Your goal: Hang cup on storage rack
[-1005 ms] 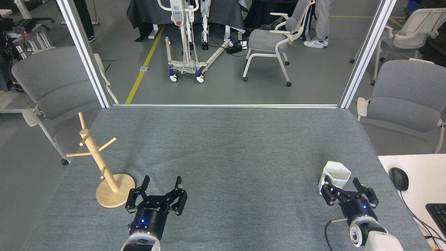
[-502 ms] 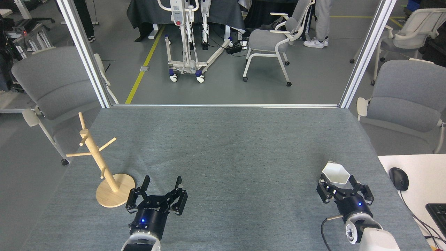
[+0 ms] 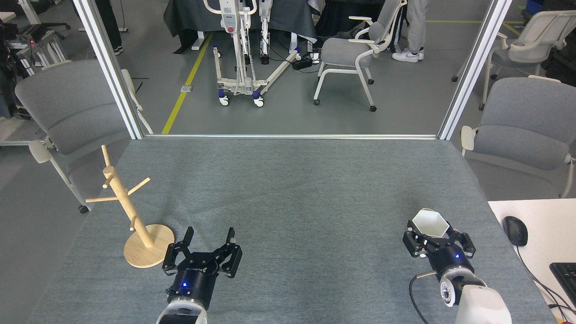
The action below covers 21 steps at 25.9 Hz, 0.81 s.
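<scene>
**White cup in the right jaws, rack beside the left**

The grey surface [image 3: 297,189] carries everything. The storage rack [image 3: 130,211], a pale wooden pole with angled pegs on a round disc base, stands upright just outside the left gripper [image 3: 209,239], on the side away from the other arm; its base lies near those jaws without touching them. The left jaws are spread wide with nothing between them, fingertips pointing away from the robot. The right gripper [image 3: 435,237] has its jaws closed around the cup [image 3: 429,223], one on either side of its lower body. The hexagonal rim rises clear above the jaws, its open mouth in plain view. Cup and rack are well apart.
</scene>
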Each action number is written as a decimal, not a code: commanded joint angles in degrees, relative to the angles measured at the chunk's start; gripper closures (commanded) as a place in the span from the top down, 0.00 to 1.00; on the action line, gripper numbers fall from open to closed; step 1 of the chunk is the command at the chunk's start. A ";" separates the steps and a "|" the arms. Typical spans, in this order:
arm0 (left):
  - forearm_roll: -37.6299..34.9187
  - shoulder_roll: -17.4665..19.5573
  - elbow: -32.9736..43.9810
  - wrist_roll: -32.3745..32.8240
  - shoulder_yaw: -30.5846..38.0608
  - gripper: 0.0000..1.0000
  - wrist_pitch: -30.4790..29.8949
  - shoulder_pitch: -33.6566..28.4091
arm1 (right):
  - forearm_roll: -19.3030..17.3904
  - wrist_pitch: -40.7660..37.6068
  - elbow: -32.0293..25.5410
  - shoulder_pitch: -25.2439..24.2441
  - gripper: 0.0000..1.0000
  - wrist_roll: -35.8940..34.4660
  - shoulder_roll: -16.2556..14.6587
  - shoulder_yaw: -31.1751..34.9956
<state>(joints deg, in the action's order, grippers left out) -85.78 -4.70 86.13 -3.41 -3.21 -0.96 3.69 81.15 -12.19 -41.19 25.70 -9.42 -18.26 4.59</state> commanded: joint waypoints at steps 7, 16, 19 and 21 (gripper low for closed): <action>0.00 0.04 0.09 -0.02 0.04 0.99 -0.01 -0.09 | 0.50 3.66 5.16 3.56 1.00 0.19 0.16 -3.27; 0.00 -0.05 0.00 -0.02 -0.05 0.99 -0.01 0.00 | 1.02 3.40 6.92 5.06 1.00 0.10 0.25 -4.15; 0.00 -0.05 0.00 -0.02 -0.05 0.99 -0.10 0.00 | 0.85 3.58 6.92 4.97 0.98 0.10 0.33 -4.15; 0.00 -0.05 0.00 -0.02 -0.05 1.00 -0.10 0.00 | 0.32 3.40 6.74 5.06 0.84 0.10 0.25 -4.06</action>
<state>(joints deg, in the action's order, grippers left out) -85.78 -4.74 86.14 -3.43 -3.25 -0.99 3.67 81.92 -8.62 -34.34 30.72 -9.21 -17.97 0.45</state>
